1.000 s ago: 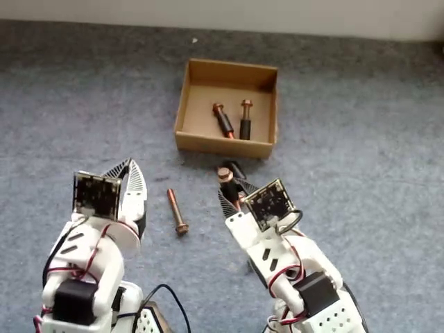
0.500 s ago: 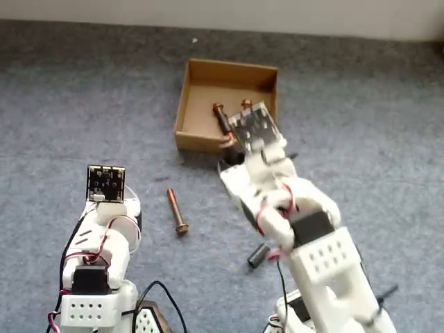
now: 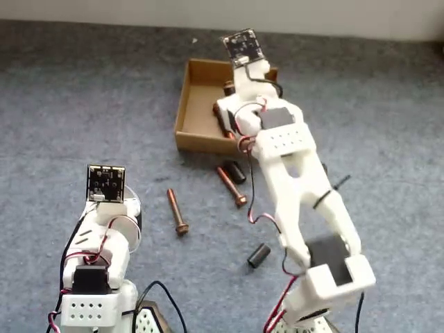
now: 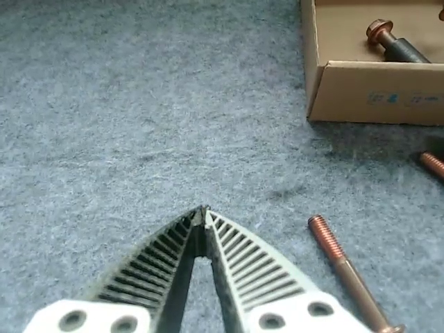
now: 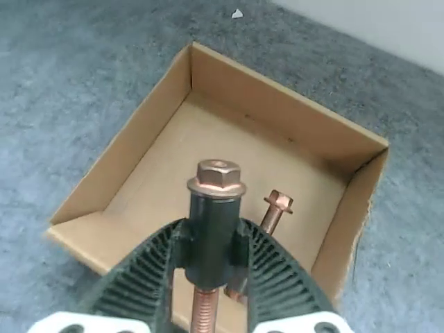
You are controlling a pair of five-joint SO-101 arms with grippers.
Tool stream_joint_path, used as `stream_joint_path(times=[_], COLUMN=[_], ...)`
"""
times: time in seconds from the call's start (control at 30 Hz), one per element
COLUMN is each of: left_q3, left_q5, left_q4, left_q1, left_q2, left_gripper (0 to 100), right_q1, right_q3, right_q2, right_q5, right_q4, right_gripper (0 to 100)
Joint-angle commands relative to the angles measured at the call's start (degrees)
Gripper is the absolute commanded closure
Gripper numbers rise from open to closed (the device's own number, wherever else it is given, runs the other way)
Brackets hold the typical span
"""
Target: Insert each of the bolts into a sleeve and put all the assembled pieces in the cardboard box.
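Your right gripper (image 5: pixel 211 234) is clenched on a black sleeve (image 5: pixel 211 239) with a copper bolt (image 5: pixel 216 180) pushed through it. The bolt's head is uppermost and its shank pokes out below. The gripper hangs over the cardboard box (image 5: pixel 132 142), which sits at the far centre of the grey carpet (image 3: pixel 83 104).

On the box floor lies another bolt (image 5: pixel 276 210), partly hidden behind the gripper. The left wrist view shows a sleeved bolt (image 4: pixel 397 43) lying inside the box.

Your left gripper (image 4: pixel 203 211) is at the near left, pinched together on nothing, its tips meeting above the carpet. To its right a loose bolt (image 3: pixel 177 211) lies flat, head toward you.

Further right, just in front of the box, a second loose bolt (image 3: pixel 231 186) lies slanted. A short sleeve (image 3: pixel 234 171) sits just beside its far end. A lone sleeve (image 3: pixel 259 255) lies nearer to you, apart from both bolts.
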Motion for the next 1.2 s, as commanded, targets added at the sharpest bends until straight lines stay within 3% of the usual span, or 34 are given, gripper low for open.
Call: stream_joint_path(times=[0.0,0.37,0.53,1.17], left_q3=[-0.5,-0.4,-0.3,-0.3], left_q5=[-0.5,-0.5,-0.5,-0.5], left_q4=[-1.0,-0.8,-0.8,-1.0], left_q1=[-0.4,-0.3,-0.3,-0.3], left_q2=[-0.5,-0.5,-0.5,-0.5], left_gripper=[99,99,99,99], right_q1=[1.2,1.7,1.7,1.4], right_q3=[-6.4,-7.2,-6.7,-15.1], right_q2=[4.0,16.9,18.0,-0.5], right_q5=[-0.7,-0.7,-0.7,-0.4], right_q4=[-6.1,-13.8,-13.5,33.8], right_gripper=[99.1,98.9,89.5,86.8])
